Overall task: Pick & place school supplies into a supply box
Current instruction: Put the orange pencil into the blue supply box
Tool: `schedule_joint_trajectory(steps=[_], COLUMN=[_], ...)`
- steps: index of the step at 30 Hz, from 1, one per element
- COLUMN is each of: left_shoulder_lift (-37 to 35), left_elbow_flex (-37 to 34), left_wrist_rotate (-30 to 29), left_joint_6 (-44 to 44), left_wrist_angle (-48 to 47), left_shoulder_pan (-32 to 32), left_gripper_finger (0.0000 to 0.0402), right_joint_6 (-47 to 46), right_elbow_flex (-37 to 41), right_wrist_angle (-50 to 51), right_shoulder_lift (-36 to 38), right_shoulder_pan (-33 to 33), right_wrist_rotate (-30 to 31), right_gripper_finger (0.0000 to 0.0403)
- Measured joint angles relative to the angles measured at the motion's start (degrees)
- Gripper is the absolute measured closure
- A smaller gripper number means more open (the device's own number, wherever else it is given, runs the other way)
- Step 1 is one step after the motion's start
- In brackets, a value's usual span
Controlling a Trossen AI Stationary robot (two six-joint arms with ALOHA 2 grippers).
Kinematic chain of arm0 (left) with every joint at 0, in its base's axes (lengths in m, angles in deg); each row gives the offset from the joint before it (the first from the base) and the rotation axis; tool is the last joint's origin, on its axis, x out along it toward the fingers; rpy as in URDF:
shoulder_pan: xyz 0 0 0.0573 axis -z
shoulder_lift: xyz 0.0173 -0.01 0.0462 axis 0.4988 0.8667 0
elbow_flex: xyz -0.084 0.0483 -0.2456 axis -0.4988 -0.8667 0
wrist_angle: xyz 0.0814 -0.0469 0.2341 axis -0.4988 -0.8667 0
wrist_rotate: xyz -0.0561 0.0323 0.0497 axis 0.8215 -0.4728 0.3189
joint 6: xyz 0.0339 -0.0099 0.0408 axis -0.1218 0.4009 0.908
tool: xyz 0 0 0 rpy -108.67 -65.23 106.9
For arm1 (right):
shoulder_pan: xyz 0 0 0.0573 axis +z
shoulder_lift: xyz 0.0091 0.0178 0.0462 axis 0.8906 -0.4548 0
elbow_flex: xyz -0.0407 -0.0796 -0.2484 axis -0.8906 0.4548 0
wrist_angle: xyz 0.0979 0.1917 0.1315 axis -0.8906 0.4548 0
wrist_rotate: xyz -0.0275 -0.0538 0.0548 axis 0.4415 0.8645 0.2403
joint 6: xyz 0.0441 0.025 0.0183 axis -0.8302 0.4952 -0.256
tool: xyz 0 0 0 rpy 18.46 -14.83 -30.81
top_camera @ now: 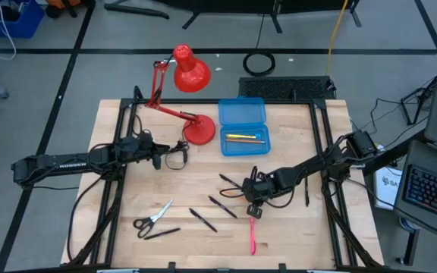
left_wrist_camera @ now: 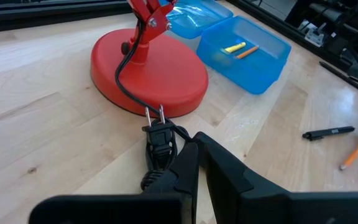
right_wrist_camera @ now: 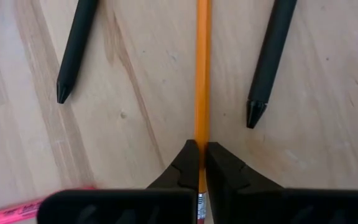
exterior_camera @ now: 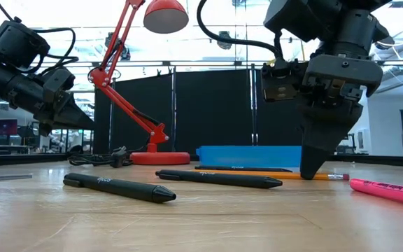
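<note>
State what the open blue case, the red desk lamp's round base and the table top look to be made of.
Rectangular blue case: translucent, glossy plastic; its contents show faintly through the wall in the left wrist view. Red desk lamp's round base: smooth red finish with soft sheen, probably painted metal or plastic. Table top: pale wood with visible grain and plank seams.

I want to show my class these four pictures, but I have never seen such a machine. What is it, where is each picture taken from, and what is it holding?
It is a robot with two dark arms at a wooden table. One picture looks down from above, one looks level across the table, and one comes from each wrist. The right gripper is shut on an orange pencil, among black pens and a pink pen. Scissors lie nearer the left. The blue box is open beside a red lamp. The left gripper waits near the lamp's base.
</note>
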Motion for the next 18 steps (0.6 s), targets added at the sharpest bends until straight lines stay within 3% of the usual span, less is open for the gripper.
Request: schedule_joint_trajectory(steps=[18], left_shoulder_lift=[0.0], left_elbow_flex=[0.0], left_wrist_rotate=[0.0], left_joint_6=[0.4], left_wrist_angle=[0.0], left_shoulder_pan=[0.0], left_gripper_finger=[0.0371], right_joint_6=[1.5], right_elbow_flex=[-0.1], right_wrist_angle=[-0.3], right_shoulder_lift=[0.1], right_shoulder_pan=[0.3], right_wrist_rotate=[3.0], right_gripper_finger=[0.0402])
